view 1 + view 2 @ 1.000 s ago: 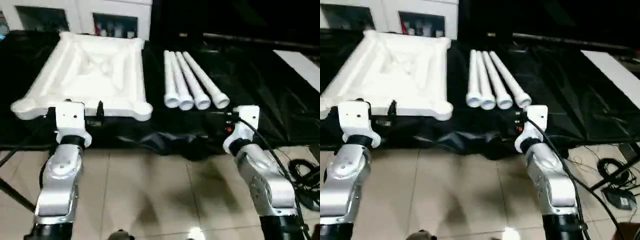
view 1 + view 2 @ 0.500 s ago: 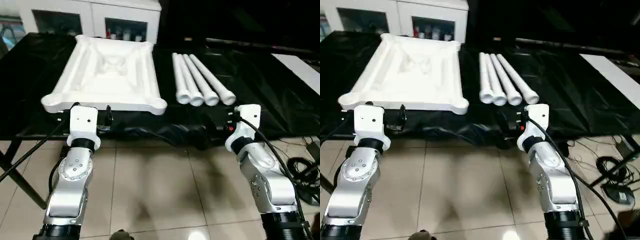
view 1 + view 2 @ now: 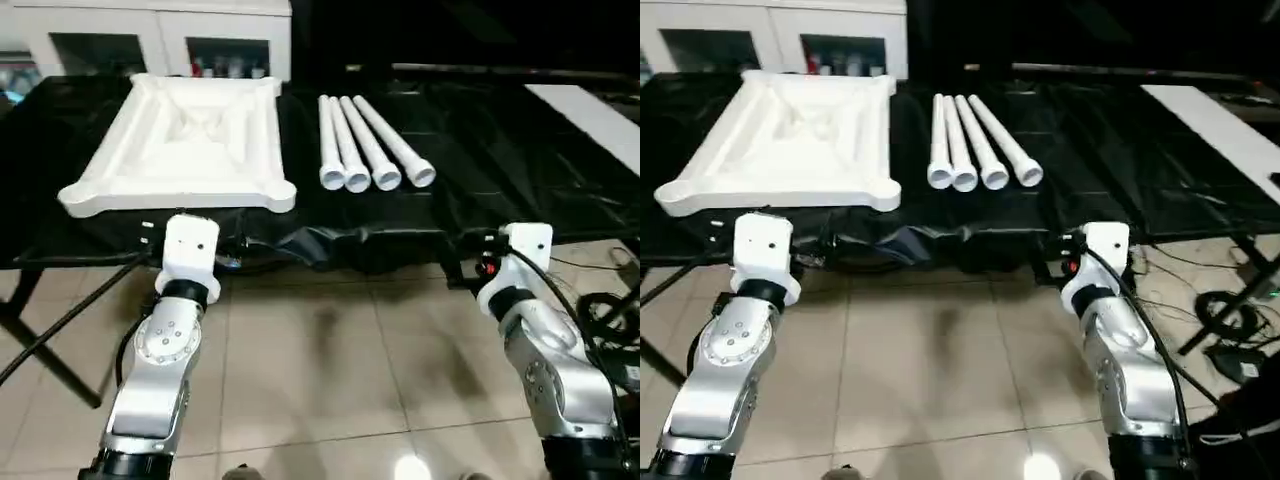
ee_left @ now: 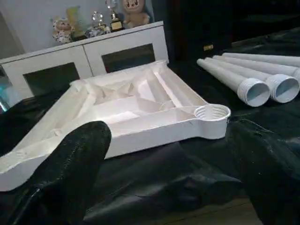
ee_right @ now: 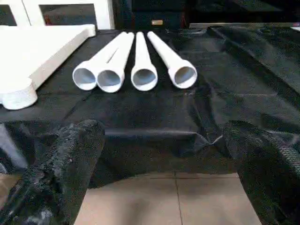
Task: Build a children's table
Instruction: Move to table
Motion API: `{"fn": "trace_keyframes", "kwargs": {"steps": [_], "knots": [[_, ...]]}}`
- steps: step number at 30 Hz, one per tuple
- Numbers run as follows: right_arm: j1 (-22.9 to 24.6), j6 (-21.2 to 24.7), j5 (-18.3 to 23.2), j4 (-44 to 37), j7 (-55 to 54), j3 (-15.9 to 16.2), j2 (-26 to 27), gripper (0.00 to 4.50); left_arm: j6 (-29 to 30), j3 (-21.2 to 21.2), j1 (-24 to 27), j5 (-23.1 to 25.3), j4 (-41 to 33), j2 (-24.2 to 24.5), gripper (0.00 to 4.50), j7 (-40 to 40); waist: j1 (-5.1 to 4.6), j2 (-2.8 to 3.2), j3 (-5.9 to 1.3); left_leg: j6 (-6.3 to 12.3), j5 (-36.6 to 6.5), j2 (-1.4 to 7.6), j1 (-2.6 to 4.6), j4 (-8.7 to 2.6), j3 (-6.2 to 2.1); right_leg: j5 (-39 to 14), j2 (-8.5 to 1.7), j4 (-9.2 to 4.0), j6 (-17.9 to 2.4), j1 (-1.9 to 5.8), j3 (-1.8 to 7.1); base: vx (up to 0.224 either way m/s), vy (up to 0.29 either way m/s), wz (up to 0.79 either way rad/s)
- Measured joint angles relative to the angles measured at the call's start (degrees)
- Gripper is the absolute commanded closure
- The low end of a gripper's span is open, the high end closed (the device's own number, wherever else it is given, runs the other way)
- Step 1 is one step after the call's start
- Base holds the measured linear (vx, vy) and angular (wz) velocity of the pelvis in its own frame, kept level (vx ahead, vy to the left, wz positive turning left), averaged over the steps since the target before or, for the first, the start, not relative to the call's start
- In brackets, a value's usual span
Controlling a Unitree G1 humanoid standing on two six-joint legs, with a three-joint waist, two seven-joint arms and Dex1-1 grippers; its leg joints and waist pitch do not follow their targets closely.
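The white table top lies ribbed side up on the black-covered work table, at its left, with a round socket at the near corner. Several white tubular legs lie side by side to its right, open ends toward me. My left gripper stands open just in front of the table's front edge, facing the top's near right corner. My right gripper is open too, off the front edge and a little right of the legs. Neither holds anything.
A black cloth covers the work table and sags over its front edge between my arms. A white glass-door cabinet stands behind. A white board lies far right. Cables trail on the tiled floor at right.
The camera has shifted. Against the table, both grippers have drawn back from the front edge. Both stay open. Top and legs lie as before.
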Motion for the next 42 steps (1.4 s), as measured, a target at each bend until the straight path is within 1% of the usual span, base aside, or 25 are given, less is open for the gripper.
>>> {"fn": "trace_keyframes", "kwargs": {"steps": [3, 5, 7, 10, 12, 13, 14, 16, 17, 18, 19, 20, 22, 24, 26, 27, 29, 30, 31, 33, 35, 36, 37, 39, 42], "knots": [[0.08, 0.00, -0.01, -1.27, -0.06, 0.04, 0.11, 0.01, -0.08, 0.05, -0.04, -0.06, -0.25, 0.14, 0.03, -0.31, -0.57, 0.99, 0.68, -0.07, -0.66, 0.91, 2.03, -0.38, 0.09, -0.90, -0.31, -1.30, 0.55, 3.08, -1.74, 0.018, 0.017, -0.06], [0.16, 0.01, -0.01, -2.11, -0.27, 0.05, 0.21, 0.01, -0.11, 0.06, -0.09, -0.10, -0.29, 0.11, 0.03, -0.34, -1.33, 0.15, 1.04, -0.32, -0.91, 0.08, 3.11, -0.37, 0.42, -3.24, -1.05, 1.68, 1.04, 3.22, 0.48, 0.071, 0.025, -0.13], [0.41, 0.02, -0.01, -2.14, -0.49, -0.24, -0.21, 0.01, -0.11, 0.28, 0.18, -0.19, -0.28, -0.65, 0.03, -0.35, -1.46, -1.01, 0.91, -0.47, -2.89, -0.19, 3.98, -0.08, 0.84, -3.47, -1.00, 1.59, 0.73, 3.83, 1.28, 0.136, -0.039, -0.06], [0.77, 0.15, -0.07, -2.09, -0.65, -1.57, -1.06, 0.01, -0.12, -1.29, -0.07, -0.57, -0.32, -1.65, 0.03, -0.55, 0.07, -0.44, 0.59, 3.43, -4.90, -1.18, 0.91, 4.83, 0.10, -3.67, -0.79, 0.50, 0.90, 4.61, 1.80, 0.164, -0.019, -0.04], [0.69, 0.15, -0.35, -2.11, -0.53, -1.50, -1.16, 0.01, -0.12, -0.88, -0.08, -0.62, -0.33, -1.51, 0.03, -0.53, 0.51, 1.20, -0.21, 3.33, -3.17, -0.71, -0.57, 1.29, -0.08, -4.02, 0.60, -0.94, 1.27, 5.69, 0.84, 0.165, 0.025, 0.05], [0.62, 0.23, -0.51, -2.12, -0.50, -1.28, -0.89, 0.01, -0.09, -0.43, 0.09, -0.64, -0.34, -1.25, 0.03, -0.49, 0.54, 1.84, -0.48, 1.79, -1.42, 0.02, 0.21, 1.26, -1.00, -4.32, 1.18, -1.10, 1.46, 6.00, 0.61, 0.216, 0.054, -0.04], [0.14, 0.35, -0.57, -2.15, -0.32, 0.11, -0.22, 0.01, -0.08, 0.28, 0.48, -0.64, -0.33, -0.93, 0.03, -0.40, 0.07, 1.54, -0.55, 1.90, -2.07, -0.52, 0.57, 1.25, -1.29, -4.93, 0.90, 0.01, 1.18, 5.71, 0.72, 0.216, 0.054, -0.04], [-0.56, 0.35, -0.62, -2.93, 0.37, 1.79, -0.12, 0.01, 0.12, 2.05, 0.58, -0.62, -0.28, -0.32, 0.03, -0.15, -0.84, 0.86, -0.81, 2.18, -3.43, -1.44, 1.46, 1.35, -2.20, -5.97, 0.37, 7.46, 1.78, 1.79, 2.25, 0.214, 0.009, -0.09], [-0.53, 0.35, -0.65, -3.08, 0.51, 1.84, -0.16, 0.01, 0.12, 2.11, 0.58, -0.63, -0.28, -0.34, 0.03, -0.12, -1.19, 0.56, -0.93, 2.10, -3.81, -1.69, 1.70, 1.35, -2.49, -5.99, 0.02, 8.43, 2.09, 0.58, 2.36, 0.197, -0.011, -0.07], [-0.43, 0.35, -0.72, -3.43, 1.00, 2.21, -0.61, 0.01, 0.12, 2.09, 0.55, -0.62, -0.48, -0.50, 0.03, -0.07, -3.08, -0.90, -1.15, 3.39, -4.56, -4.55, 1.86, 1.28, -6.17, -5.85, -1.02, 7.60, 4.14, -2.10, 3.85, 0.161, -0.074, 0.06], [-0.32, 0.37, -0.77, -3.84, 1.37, 2.36, -0.83, 0.01, 0.18, 2.02, 0.54, -0.61, -0.63, -0.66, 0.03, -0.04, -3.82, -2.62, -1.31, 4.14, -5.08, -6.50, 1.38, 1.69, -6.95, -5.05, -1.74, 3.52, 4.70, -1.89, 6.15, 0.117, -0.084, 0.48], [0.34, 0.35, -0.80, -4.23, 1.69, 2.27, -1.85, 0.01, 0.36, 1.58, 0.19, -0.61, -0.51, -1.44, 0.03, 0.07, -4.46, -3.41, -0.94, 6.91, -6.45, -7.43, 1.05, 3.62, -7.13, -2.68, -2.09, 4.03, 4.23, -1.40, 6.47, 0.117, -0.084, 0.48], [0.55, 0.64, -1.53, -3.59, 2.04, 1.53, -2.66, 0.01, 0.42, -0.74, 1.23, -0.69, -0.88, -2.81, 0.03, 0.06, -4.06, -2.66, -0.69, 10.39, -7.36, -6.05, -1.96, 10.85, -5.03, -3.04, -2.38, 1.35, 3.87, 1.87, 3.73, 0.173, -0.025, 0.48], [0.03, 0.57, -1.86, -3.62, 2.64, 2.39, -2.11, 0.01, 0.45, 0.18, 1.21, -0.67, -1.65, -1.71, 0.03, 0.18, -3.49, -1.82, -0.84, 8.74, -6.30, -4.86, -3.59, 8.30, -2.84, -3.26, -3.21, -2.12, 3.53, 5.60, -1.07, 0.190, -0.006, 0.45], [-0.83, 0.49, -1.86, -3.78, 3.18, 3.49, -1.84, 0.01, 0.43, 1.58, 1.19, -0.67, -3.03, -1.07, 0.03, 0.24, -3.01, 0.64, -0.59, 8.64, -4.33, -2.15, -3.49, 3.72, -1.94, -3.77, -2.78, -4.45, 4.14, 9.68, -6.45, 0.223, 0.048, 0.56], [-0.95, 0.50, -1.86, -3.76, 3.31, 4.63, -0.76, 0.01, 0.43, 2.58, 1.76, -0.65, -3.26, -0.50, 0.03, 0.26, -3.01, 1.16, -0.23, 6.07, -2.27, -1.83, -2.39, 3.84, -2.93, -4.88, -2.52, -4.68, 4.86, 11.69, -7.68, 0.306, 0.098, 0.49], [-2.00, 0.50, -1.79, -3.80, 3.70, 6.83, 0.34, 0.01, 0.98, 4.60, 2.04, -0.63, -2.59, 0.46, 0.03, 0.40, -4.22, -0.52, -0.28, 6.15, -3.19, -5.17, -1.95, 3.92, -5.65, -7.54, -1.31, 4.08, 3.42, 8.51, -3.20, 0.324, 0.071, 0.57], [-2.14, 0.47, -1.79, -3.80, 3.87, 6.94, 0.18, 0.01, 1.27, 4.78, 2.22, -0.62, -2.37, 0.33, 0.03, 0.40, -4.12, -0.68, -0.42, 6.94, -3.67, -6.69, -1.51, 3.83, -7.65, -8.42, 0.80, 8.98, 3.74, 5.10, -0.20, 0.270, 0.037, 0.62], [-2.18, 0.46, -1.80, -3.80, 3.90, 6.90, -0.03, 0.01, 1.33, 4.72, 2.25, -0.62, -2.38, 0.18, 0.03, 0.39, -4.09, -0.75, -0.48, 7.04, -3.82, -7.83, -1.03, 3.57, -9.01, -8.80, 1.90, 10.12, 4.22, 2.53, 0.99, 0.191, 0.040, 0.47], [-2.11, 0.46, -1.85, -3.80, 3.98, 6.79, -0.18, 0.01, 1.35, 4.38, 2.11, -0.63, -2.64, 0.00, 0.03, 0.39, -4.63, -2.01, -0.51, 7.02, -4.29, -11.29, 0.70, 2.57, -9.95, -8.04, 2.07, 9.17, 5.05, -2.89, 4.07, 0.180, 0.040, 0.49], [-2.02, 0.38, -1.91, -3.76, 4.15, 6.61, -0.16, 0.01, 1.35, 3.96, 1.75, -0.64, -3.21, -0.06, 0.03, 0.37, -5.00, -4.71, -0.28, 6.85, -5.26, -15.01, 1.71, 2.44, -10.05, -2.63, 0.36, 2.67, 3.76, -3.69, 7.82, 0.191, -0.004, 0.70], [-1.38, 0.38, -2.00, -3.54, 4.17, 6.00, -0.80, 0.01, 1.44, 3.11, 1.65, -0.66, -3.05, -0.82, 0.03, 0.25, -4.99, -5.22, 0.04, 8.10, -6.62, -14.13, 1.96, 5.09, -7.84, 0.40, -0.25, 2.64, 2.86, -2.14, 8.01, 0.169, -0.055, 0.92], [-1.27, 0.42, -2.04, -2.93, 4.15, 5.40, -1.00, 0.01, 1.44, 2.21, 1.85, -0.68, -3.09, -1.25, 0.03, 0.21, -4.37, -4.36, 0.17, 9.03, -7.30, -12.07, 1.70, 7.82, -6.28, -0.21, -0.17, 2.05, 2.65, -0.68, 6.96, 0.171, -0.013, 0.79], [-1.31, 0.38, -2.03, -2.83, 4.12, 5.31, -0.94, 0.01, 1.45, 2.17, 1.83, -0.66, -3.08, -1.00, 0.03, 0.04, -3.09, -3.54, 0.48, 8.22, -7.42, -7.66, 0.14, 10.75, -4.99, -0.57, -1.08, -0.52, 2.56, 2.74, 3.90, 0.187, 0.011, 0.68], [-1.81, 0.67, -1.68, -2.96, 3.93, 5.57, 0.47, 0.01, 1.33, 2.78, 1.66, -0.73, -2.87, -0.24, 0.03, -0.89, -1.61, -1.21, 0.40, 2.12, -6.15, -2.37, 1.74, 4.53, -3.67, -2.61, -0.59, -0.27, 1.66, 4.10, 3.21, 0.195, 0.092, 0.35]]}}
